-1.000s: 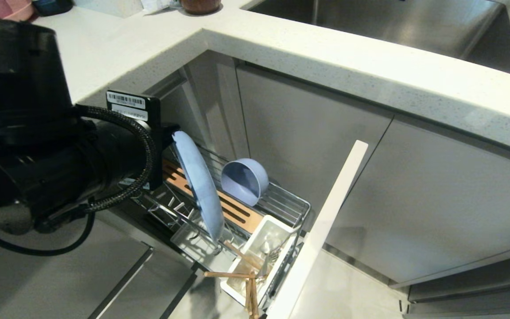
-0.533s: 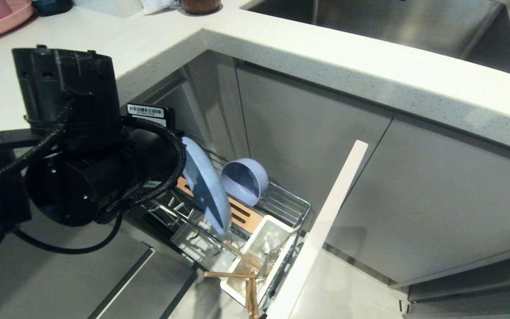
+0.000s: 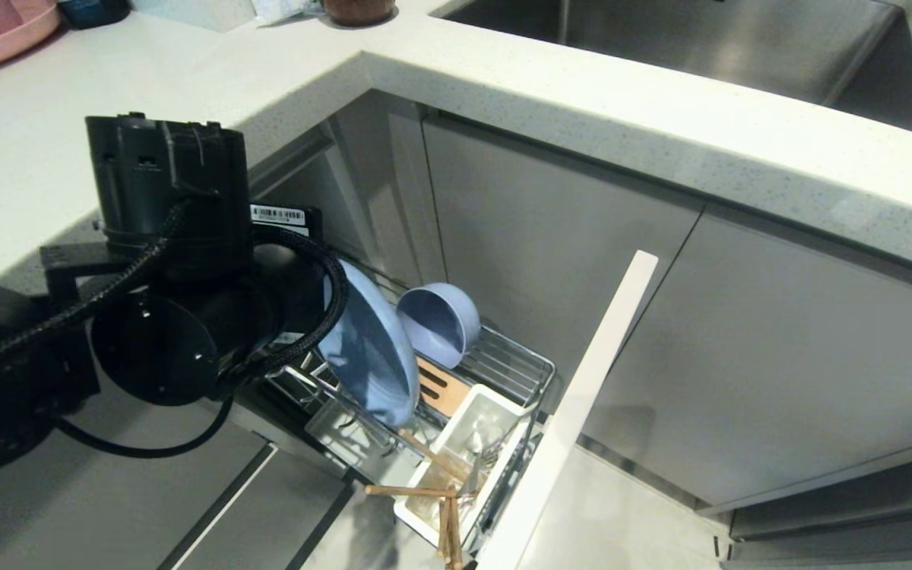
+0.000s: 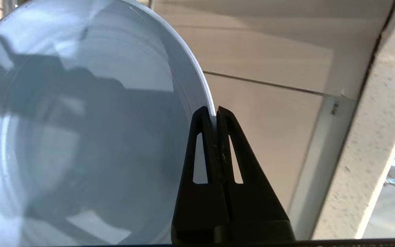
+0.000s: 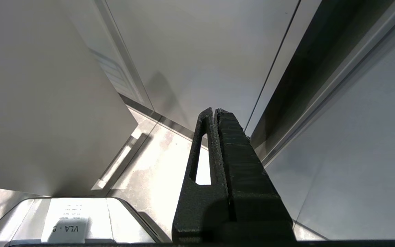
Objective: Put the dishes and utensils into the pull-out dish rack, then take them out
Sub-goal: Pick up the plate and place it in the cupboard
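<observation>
Left hand (image 4: 214, 111): clamped on rim of light-blue plate (image 3: 369, 348), held tilted over dish rack (image 3: 503, 368); bowl (image 3: 436, 321) beside.

1. The left arm (image 3: 163, 317) is reaching over the pull-out dish rack (image 3: 503, 360).
2. The light-blue plate (image 3: 369, 348) is standing tilted above the rack.
3. The bowl (image 3: 436, 323) is lying sideways behind it.
4. Chopsticks (image 3: 444, 507) are sticking from the white utensil cup (image 3: 468, 451).
</observation>
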